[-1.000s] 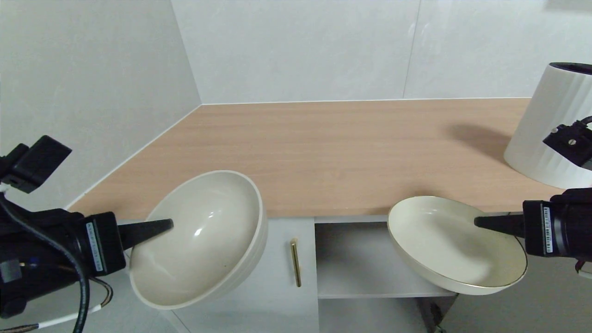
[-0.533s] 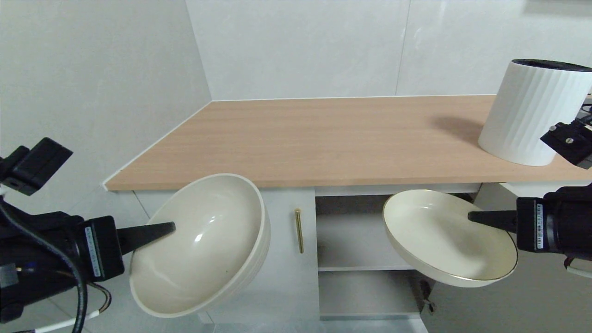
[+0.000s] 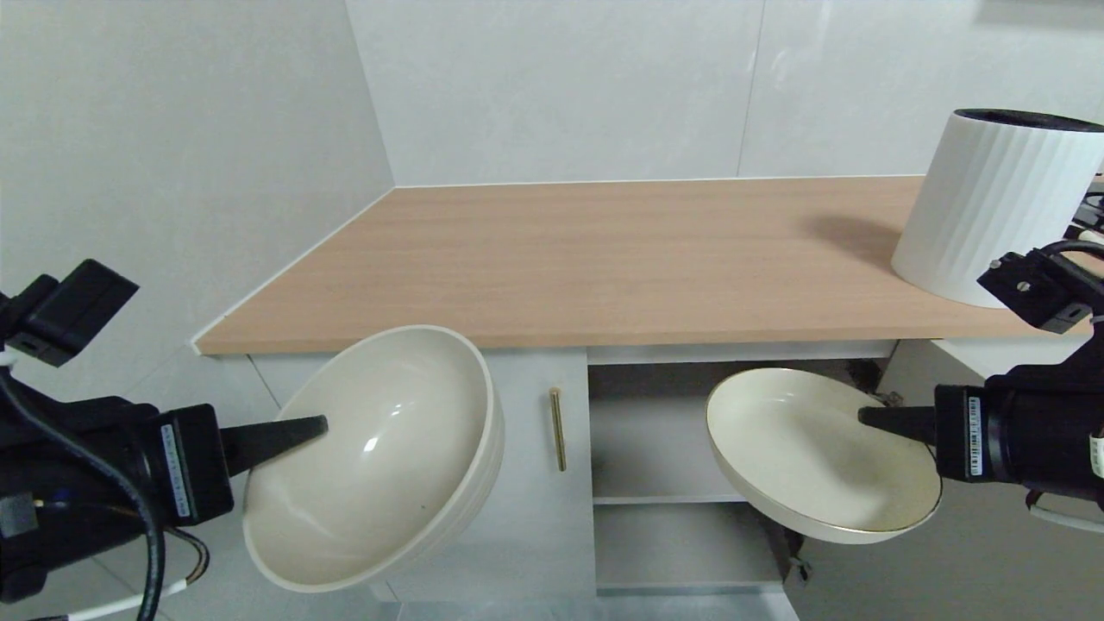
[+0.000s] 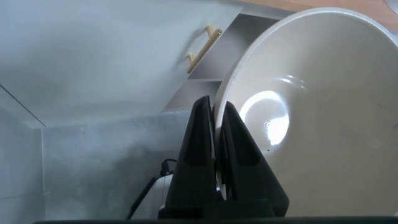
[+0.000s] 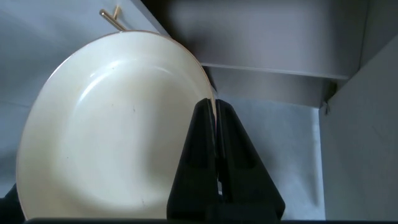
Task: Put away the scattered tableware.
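Bowl and plate, tilted, openings upward

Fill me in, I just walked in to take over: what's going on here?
The robot holds one dish in each hand. Its left hand pinches the rim of a deep cream ceramic bowl; its right hand pinches the rim of a shallow cream gold-edged plate. Both hang in front of the grey cabinet under the wooden countertop, the plate before its open shelves. Neither is stored yet.

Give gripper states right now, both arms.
Left gripper: shut on the rim of the deep bowl.
Right gripper: shut on the rim of the shallow bowl.
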